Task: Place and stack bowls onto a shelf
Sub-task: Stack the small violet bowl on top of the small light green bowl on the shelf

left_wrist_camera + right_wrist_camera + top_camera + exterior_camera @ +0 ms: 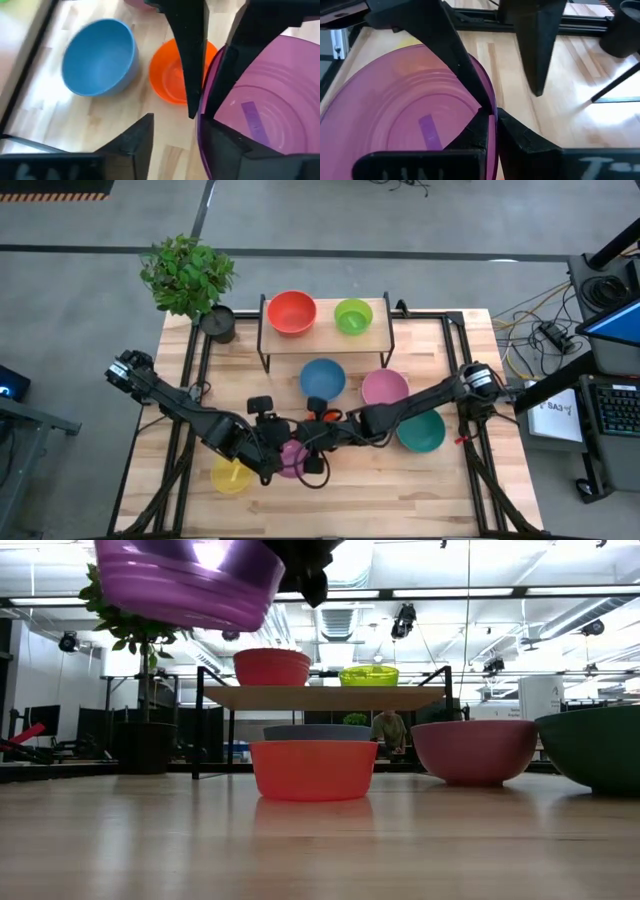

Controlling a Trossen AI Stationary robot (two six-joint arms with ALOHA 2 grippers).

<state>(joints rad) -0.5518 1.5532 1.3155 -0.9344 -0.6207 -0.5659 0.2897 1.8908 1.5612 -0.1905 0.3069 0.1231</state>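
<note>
Because the purple bowl (410, 115) hangs tilted in the air, held only by a thin stretch of rim, the main risk is that it slips or swings out. The right tool (491, 117) is pressed together on that rim. The left tool (180, 125) is spread across it, one finger inside the bowl and one outside, gripping nothing. If the right tool let go before the left closed, the bowl would probably drop onto the worktop near the edge opposite the shelf (375, 340), perhaps striking the orange bowl (172, 75) close below. With both arms crowded over the same rim, a knock between fingers could also twist the bowl free. The shelf, at the far edge, carries a red bowl (291, 311) and a green bowl (353, 315) side by side, so further bowls must nest in those. A badly centred drop could tip one off. On the worktop, blue (322, 378) sits just before the shelf, pink (384, 387) and teal (422, 432) lie toward the right edge, and yellow (230, 476) is toward the front left corner. Every bowl looks empty.
</note>
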